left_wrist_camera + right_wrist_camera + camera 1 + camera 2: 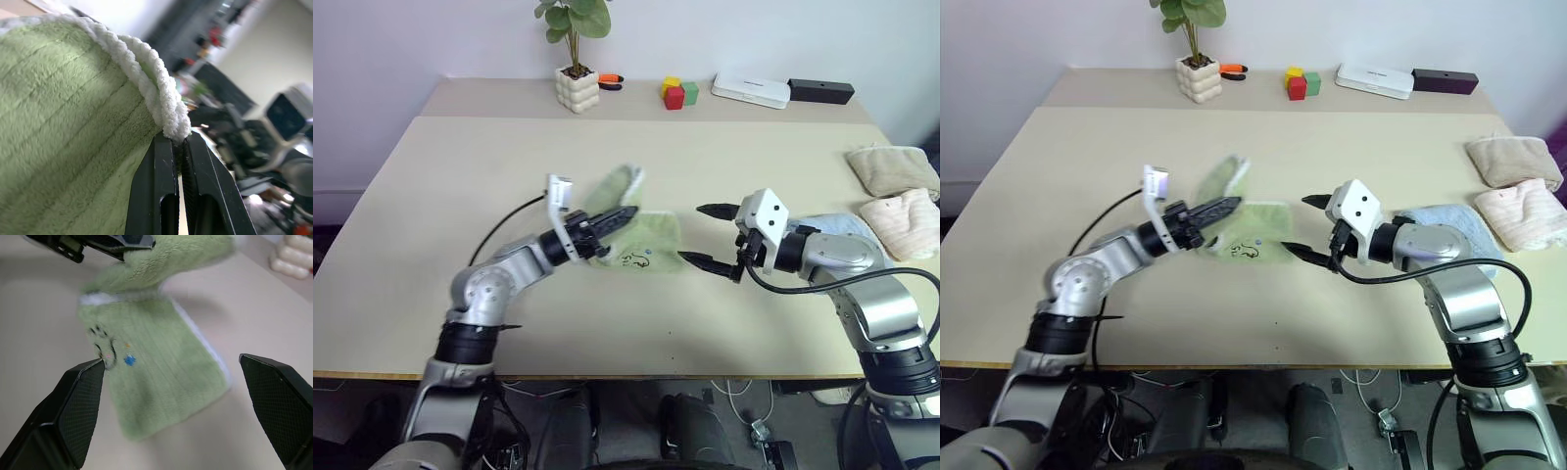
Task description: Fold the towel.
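The towel (pixel 646 247) lies near the middle of the desk (pixel 460 196), between the two arms, and the fold is under way but not finished. Part of it rests flat on the desk, with the small dark printed mark (pixel 633 259) showing near its front edge. Another part is lifted off the surface: the left end effector (pixel 625 212) is clenched on the whitish stitched edging (pixel 164 103), and the left wrist view shows that edge pinched between the two black fingers. The raised flap (pixel 615 186) stands up and away toward about 11 o'clock from the flat part. The corner held in the air has not yet been laid onto the rest of the cloth, so I judge that at least this fold is left to complete, and then perhaps a second one.

The right end effector (pixel 707 235) is released, its fingers spread wide, with nothing between them. It hovers just off the towel's right edge, at about 3 o'clock from it, apart from the cloth.

As to how it lies: the flat part's long axis seems to run roughly from 9 to 3 o'clock across the desk, though the lifted flap hides its left end, so this is hard to fix. The printed mark sits toward 6 o'clock.
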